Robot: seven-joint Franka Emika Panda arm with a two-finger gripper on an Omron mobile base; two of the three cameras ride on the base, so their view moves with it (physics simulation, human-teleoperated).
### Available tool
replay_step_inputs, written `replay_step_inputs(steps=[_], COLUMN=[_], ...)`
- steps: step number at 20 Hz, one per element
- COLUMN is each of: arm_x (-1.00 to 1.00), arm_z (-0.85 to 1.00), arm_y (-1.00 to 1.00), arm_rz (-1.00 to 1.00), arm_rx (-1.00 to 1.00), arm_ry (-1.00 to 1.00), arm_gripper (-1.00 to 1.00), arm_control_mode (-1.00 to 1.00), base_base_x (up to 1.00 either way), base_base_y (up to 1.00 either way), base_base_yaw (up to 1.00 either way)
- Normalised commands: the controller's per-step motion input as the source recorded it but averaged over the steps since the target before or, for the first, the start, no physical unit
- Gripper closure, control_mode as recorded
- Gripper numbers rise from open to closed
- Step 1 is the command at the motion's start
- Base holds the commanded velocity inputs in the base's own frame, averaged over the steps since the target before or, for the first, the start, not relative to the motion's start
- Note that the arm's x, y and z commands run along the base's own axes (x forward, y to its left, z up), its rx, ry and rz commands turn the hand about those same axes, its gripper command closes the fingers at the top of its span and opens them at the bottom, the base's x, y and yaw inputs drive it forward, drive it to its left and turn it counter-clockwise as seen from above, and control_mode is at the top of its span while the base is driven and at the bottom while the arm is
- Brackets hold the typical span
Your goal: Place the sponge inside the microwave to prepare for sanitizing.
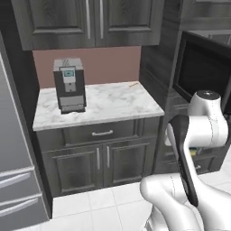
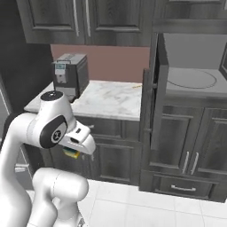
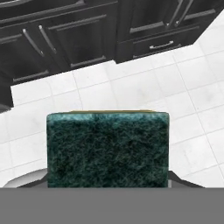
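A: Two dark wood-grain cabinet banks [image 1: 94, 20] are framing the scene; what is sitting among them?

B: At three o'clock in the right base view the microwave [image 2: 190, 80] is standing open, its black glass door [image 2: 156, 95] swinging out edge-on, showing a smooth light grey cavity and a round turntable [image 2: 191, 79]. At nine o'clock a veined white marble counter [image 1: 108, 106] is carrying a boxy grey-black coffee machine [image 1: 69, 85] and, at its far edge, a thin yellow-orange stick [image 1: 133, 84].

A: And the sponge?

B: The sponge [image 3: 107, 148], a rectangular block with a coarse, fibrous dark green face and a thin yellow edge, is sitting clamped in the gripper [image 2: 73, 153], low over white floor tiles [image 3: 131, 87], well apart from the microwave. The open door is standing between them.

A: So the hand is grasping it?

B: Yes, it is gripping the sponge.
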Motion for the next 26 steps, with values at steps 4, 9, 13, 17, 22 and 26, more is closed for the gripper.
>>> replay_step_inputs(steps=[4,9,13,17,22,26], arm_x=[0.00,0.00,0.00,0.00,0.00,0.00], arm_z=[0.00,0.00,0.00,0.00,0.00,0.00], arm_y=[0.00,0.00,0.00,0.00,0.00,0.00], arm_rz=[0.00,0.00,0.00,0.00,0.00,0.00], arm_rx=[0.00,0.00,0.00,0.00,0.00,0.00], arm_ry=[0.00,0.00,0.00,0.00,0.00,0.00], arm_gripper=[1.00,1.00,1.00,1.00,1.00,1.00], arm_control_mode=[1.00,1.00,1.00,1.00,1.00,1.00], base_base_x=[-0.18,-0.16,-0.26,-0.27,-0.11,0.18], base_base_y=[-0.74,-0.82,-0.74,-0.71,-0.72,-0.62], base_base_yaw=[0.15,0.11,0.07,0.07,0.06,0.00])
